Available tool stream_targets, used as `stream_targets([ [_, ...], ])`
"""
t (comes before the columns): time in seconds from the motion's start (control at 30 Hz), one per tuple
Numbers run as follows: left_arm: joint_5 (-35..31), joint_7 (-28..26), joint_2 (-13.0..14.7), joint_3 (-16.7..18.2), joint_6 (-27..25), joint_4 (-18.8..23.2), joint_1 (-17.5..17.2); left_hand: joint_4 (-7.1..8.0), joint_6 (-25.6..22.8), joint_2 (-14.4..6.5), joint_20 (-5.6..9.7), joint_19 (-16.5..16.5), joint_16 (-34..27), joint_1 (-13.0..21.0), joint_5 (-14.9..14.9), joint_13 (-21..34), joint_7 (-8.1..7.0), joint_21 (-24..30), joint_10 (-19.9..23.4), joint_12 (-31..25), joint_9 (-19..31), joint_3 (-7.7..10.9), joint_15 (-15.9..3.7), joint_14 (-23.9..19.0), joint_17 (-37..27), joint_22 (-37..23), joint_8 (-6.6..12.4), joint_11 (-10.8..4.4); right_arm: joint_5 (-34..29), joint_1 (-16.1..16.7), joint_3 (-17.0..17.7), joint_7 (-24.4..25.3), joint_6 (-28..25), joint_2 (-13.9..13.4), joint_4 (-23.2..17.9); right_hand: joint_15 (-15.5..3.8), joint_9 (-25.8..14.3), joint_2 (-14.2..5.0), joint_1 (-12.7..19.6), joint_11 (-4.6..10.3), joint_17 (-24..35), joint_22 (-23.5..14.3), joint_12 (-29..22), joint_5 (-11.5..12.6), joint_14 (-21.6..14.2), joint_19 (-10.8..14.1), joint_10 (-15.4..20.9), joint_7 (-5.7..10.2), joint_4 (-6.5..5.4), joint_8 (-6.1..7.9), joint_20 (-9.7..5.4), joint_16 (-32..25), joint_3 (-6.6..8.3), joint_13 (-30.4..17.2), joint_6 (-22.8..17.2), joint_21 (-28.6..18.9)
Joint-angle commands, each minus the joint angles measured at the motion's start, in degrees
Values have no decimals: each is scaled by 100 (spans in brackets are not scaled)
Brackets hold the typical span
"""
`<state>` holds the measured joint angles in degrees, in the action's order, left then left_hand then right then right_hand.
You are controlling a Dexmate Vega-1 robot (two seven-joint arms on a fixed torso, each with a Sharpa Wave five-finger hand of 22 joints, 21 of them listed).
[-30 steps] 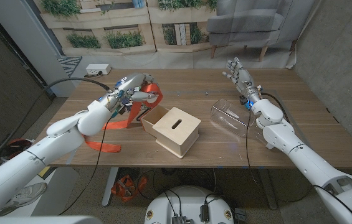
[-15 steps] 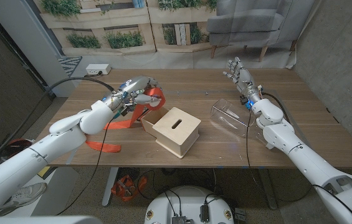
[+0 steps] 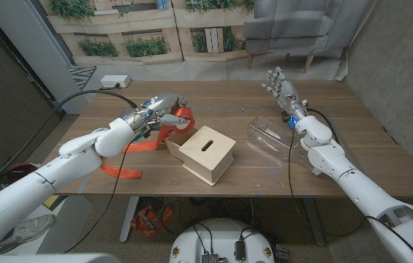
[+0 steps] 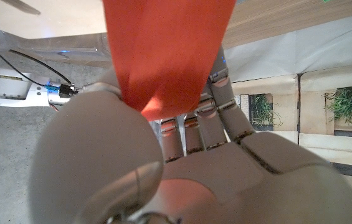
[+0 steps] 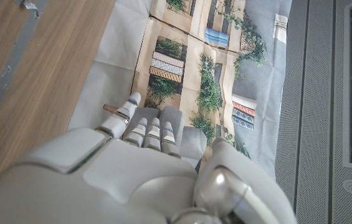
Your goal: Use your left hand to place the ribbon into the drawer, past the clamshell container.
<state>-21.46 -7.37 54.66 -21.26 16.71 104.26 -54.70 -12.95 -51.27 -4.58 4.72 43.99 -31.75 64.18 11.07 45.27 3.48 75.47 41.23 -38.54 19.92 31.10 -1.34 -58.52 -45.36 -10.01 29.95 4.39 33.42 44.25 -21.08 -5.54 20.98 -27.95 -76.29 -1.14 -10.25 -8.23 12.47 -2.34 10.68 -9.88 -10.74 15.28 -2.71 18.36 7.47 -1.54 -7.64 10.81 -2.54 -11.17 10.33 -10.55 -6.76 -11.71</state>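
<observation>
1. Pinching the orange ribbon [image 3: 180, 117] by its roll, with the left hand [image 3: 159, 108] clamped on it above the counter [image 3: 352, 139] toward the left edge, just beside the open end of the wooden drawer [image 3: 201, 153]; seen up close in the left wrist view as a broad strip [image 4: 166, 50] running out from between thumb and fingers [image 4: 216, 102].
2. Trailing down and back across the counter toward the near left corner, with the tail [image 3: 120, 172] lying slack on the wood.
3. Judged limp and very light, likely to fold and drag, and smooth enough to slip; best held by the roll, with the loose length gathered in afterward.
4. Sitting near the middle toward the near edge, the drawer, with the clear clamshell container [image 3: 273, 137] just beside it on the right.
5. Raised over the far right part of the counter, the right hand [image 3: 278, 84], fingers apart and holding nothing.
6. Beyond the far edge: a grey armchair [image 3: 301, 25] and a printed backdrop of plants [image 3: 126, 29].
</observation>
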Motion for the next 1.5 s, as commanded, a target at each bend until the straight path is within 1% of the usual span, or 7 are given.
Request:
stream_targets([
  [0.03, 7, 216, 80, -44, -191, 99, -40, 398, -141, -30, 558, 46, 14, 22, 2, 18, 71, 47, 1153, 18, 9, 482, -1167, -879, -15, -14, 45, -1112, -7, -32, -29, -27, 4, 30, 36, 7, -30, 2, -31, 11, -5, -12, -26, -10, -53, 42, 11, 10, 5, 14, -71, 25, 33, -5, -33, 26],
  [0.4, 40, 449, 105, -122, -312, 128, -12, 377, -160, -17, 568, 91, 69, 43, -22, -3, 75, 79, 1208, 66, -26, 486, -1168, -930, 23, -15, 13, -1094, -6, 16, -5, 13, 3, 6, -16, 9, -30, 1, -36, -4, -5, -12, -24, -12, -54, 45, 7, 3, 6, 11, -69, 25, 40, -5, -25, 26],
  [1.03, -1, 548, 130, -134, -469, 166, -50, 380, -193, -20, 571, 105, 209, 50, -48, -34, 80, 108, 1245, 170, -52, 483, -1172, -987, 138, -11, -35, -1103, -11, 34, -4, 11, 23, -4, -29, 11, -30, 4, -42, 7, -6, -12, -24, -15, -52, 48, 11, 6, 10, 12, -68, 27, 54, -5, -24, 27],
  [1.2, -11, 733, 182, -146, -620, 259, -32, 403, -103, -47, 521, 25, 498, 16, -74, -270, 60, 60, 1220, 360, -105, 491, -1167, -904, 451, 7, -146, -1099, -9, 51, 4, 33, 13, -13, -62, 9, -30, 5, -44, 6, -6, -12, -24, -15, -53, 47, 11, 7, 12, 12, -68, 27, 57, -5, -25, 28],
  [1.27, -15, 755, 185, -139, -671, 290, -41, 410, -62, -44, 520, 9, 640, -19, -87, -393, 12, 21, 1158, 468, -138, 496, -1167, -850, 599, 20, -206, -1075, -13, 54, 4, 34, 16, -17, -68, 12, -30, 6, -44, 4, -6, -12, -23, -15, -54, 48, 10, 6, 12, 12, -65, 27, 58, -5, -25, 27],
  [1.43, -14, 747, 185, -97, -753, 335, -72, 515, -32, 16, 492, 20, 924, -287, -105, -603, -19, -57, 1118, 625, -210, 446, -1143, -816, 926, 33, -302, -1098, -5, 62, 4, 41, 1, -19, -86, 16, -30, 7, -46, 2, -6, -12, -20, -16, -52, 50, 1, 4, 13, 12, -65, 28, 61, -5, -23, 27],
  [1.5, 16, 776, 195, -77, -784, 363, -88, 545, 43, 52, 448, -4, 1113, -424, -99, -733, -86, -139, 1048, 755, -255, 451, -1139, -717, 1129, 45, -380, -1093, -8, 63, 4, 46, 0, -21, -91, 15, -30, 8, -46, 8, -6, -12, -19, -16, -54, 50, 0, 0, 14, 11, -63, 27, 63, -5, -22, 27],
])
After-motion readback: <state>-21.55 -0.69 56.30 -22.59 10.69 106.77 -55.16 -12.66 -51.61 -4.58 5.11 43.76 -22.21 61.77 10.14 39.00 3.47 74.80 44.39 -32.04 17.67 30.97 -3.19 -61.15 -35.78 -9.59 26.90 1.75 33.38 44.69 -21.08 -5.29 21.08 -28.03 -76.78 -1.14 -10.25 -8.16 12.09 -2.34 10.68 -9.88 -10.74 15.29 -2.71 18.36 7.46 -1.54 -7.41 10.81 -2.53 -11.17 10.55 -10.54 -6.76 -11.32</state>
